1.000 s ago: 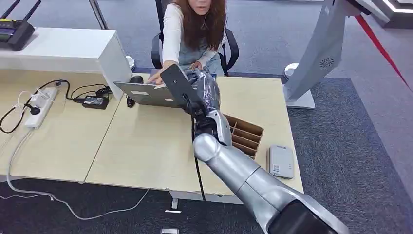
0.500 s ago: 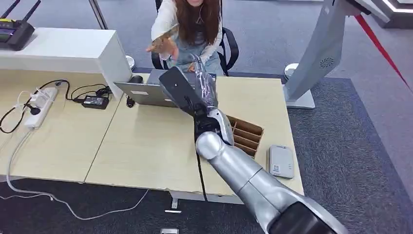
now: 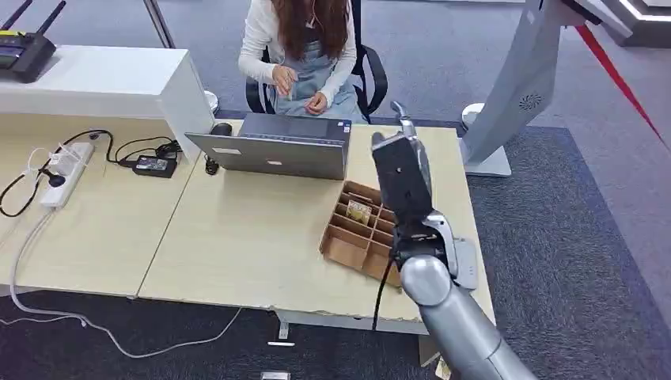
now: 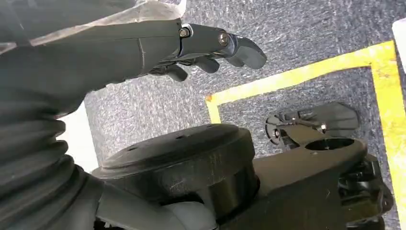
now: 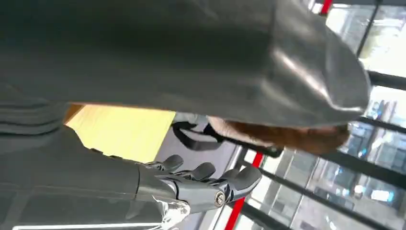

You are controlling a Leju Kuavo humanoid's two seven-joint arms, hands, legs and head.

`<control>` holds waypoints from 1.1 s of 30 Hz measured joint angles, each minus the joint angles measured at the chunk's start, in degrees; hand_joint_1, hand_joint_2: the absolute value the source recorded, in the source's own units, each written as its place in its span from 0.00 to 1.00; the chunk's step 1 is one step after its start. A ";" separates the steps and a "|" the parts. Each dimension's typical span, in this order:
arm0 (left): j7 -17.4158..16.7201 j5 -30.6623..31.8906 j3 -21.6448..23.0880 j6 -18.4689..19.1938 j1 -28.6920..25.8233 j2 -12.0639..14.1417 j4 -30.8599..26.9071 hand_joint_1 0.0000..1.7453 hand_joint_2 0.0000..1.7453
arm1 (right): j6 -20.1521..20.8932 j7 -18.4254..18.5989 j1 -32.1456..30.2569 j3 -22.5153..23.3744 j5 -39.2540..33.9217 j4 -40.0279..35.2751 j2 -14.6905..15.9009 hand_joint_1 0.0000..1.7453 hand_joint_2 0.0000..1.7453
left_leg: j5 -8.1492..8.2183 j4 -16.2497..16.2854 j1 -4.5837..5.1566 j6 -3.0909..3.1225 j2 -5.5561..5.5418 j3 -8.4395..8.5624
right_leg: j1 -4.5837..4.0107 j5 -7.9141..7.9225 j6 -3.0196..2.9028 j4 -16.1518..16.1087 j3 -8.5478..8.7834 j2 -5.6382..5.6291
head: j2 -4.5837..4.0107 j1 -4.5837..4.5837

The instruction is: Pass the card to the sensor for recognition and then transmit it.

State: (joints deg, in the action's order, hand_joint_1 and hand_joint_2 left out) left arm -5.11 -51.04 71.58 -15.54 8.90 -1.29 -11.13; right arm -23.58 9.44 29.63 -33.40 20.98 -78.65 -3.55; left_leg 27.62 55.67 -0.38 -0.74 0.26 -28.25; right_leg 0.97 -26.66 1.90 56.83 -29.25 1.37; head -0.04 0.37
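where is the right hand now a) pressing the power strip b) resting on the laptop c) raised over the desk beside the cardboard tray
c: the right hand is up over the desk, beside the cardboard tray and apart from the laptop.

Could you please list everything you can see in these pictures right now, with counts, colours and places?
Desk: one, light wood, across the middle.
Laptop: one, grey, open, at the desk's far edge before the person.
Divided tray: one, brown cardboard, beside the right arm; a card lies in one compartment.
Card reader: one, white, largely behind the arm.
Power strip: one, white, desk's left.
Power adapter: one, black.
Router: one, black, on the white cabinet.
Person: one, seated.
Right hand: raised, holding nothing.
Left hand: hanging over the floor, holding nothing.
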 joint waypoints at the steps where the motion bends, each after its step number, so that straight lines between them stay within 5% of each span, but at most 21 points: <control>1: -0.22 -0.02 -0.04 -0.13 0.01 0.00 0.00 0.00 1.00 | 0.11 0.00 -2.08 1.39 -0.11 -2.49 1.12 0.00 0.00 | 0.00 -0.01 0.00 0.00 0.01 -0.04 | 0.00 0.00 0.00 0.00 -0.01 0.00 | 0.00 -0.02; 10: -0.90 -1.31 -0.35 -1.97 0.16 0.26 0.00 0.00 1.00 | 2.32 -4.96 -15.00 12.84 -3.28 -17.61 6.54 0.00 0.00 | 0.01 -0.05 -0.04 -0.01 0.28 0.01 | -0.03 0.01 -0.02 0.01 -0.02 -0.15 | 0.00 -0.02; 11: -0.92 -1.42 -0.37 -1.99 0.15 0.26 0.00 0.00 1.00 | 2.23 -5.64 -16.27 13.67 -3.59 -18.64 6.80 0.00 1.00 | 0.01 -0.04 -0.04 -0.01 0.26 0.00 | -0.03 0.01 -0.01 0.01 -0.02 -0.15 | 0.00 0.00; 20: -0.48 -2.69 -0.48 -2.36 0.09 0.24 0.00 0.00 1.00 | 1.77 -9.60 -25.19 19.57 -5.77 -24.08 7.22 0.00 1.00 | 0.01 -0.05 -0.04 -0.01 0.25 -0.03 | -0.03 0.01 -0.01 0.01 -0.02 -0.15 | 0.00 -0.02; 33: -1.60 -3.78 -1.22 -2.62 0.13 0.24 0.00 0.00 1.00 | 4.48 -13.33 -30.89 22.36 -8.83 -23.11 6.06 0.00 1.00 | 0.01 -0.06 -0.05 -0.01 0.26 -0.04 | -0.04 0.01 -0.02 0.01 -0.02 -0.15 | 0.00 -0.02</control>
State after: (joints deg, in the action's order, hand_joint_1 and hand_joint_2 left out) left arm -6.71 -54.82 70.36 -18.16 9.03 -1.05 -11.13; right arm -19.10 -3.89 -1.26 -11.04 12.15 -101.77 2.51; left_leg 27.64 55.61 -0.43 -0.75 0.52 -28.28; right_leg 0.93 -26.66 1.88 56.84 -29.27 1.23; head -0.04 0.35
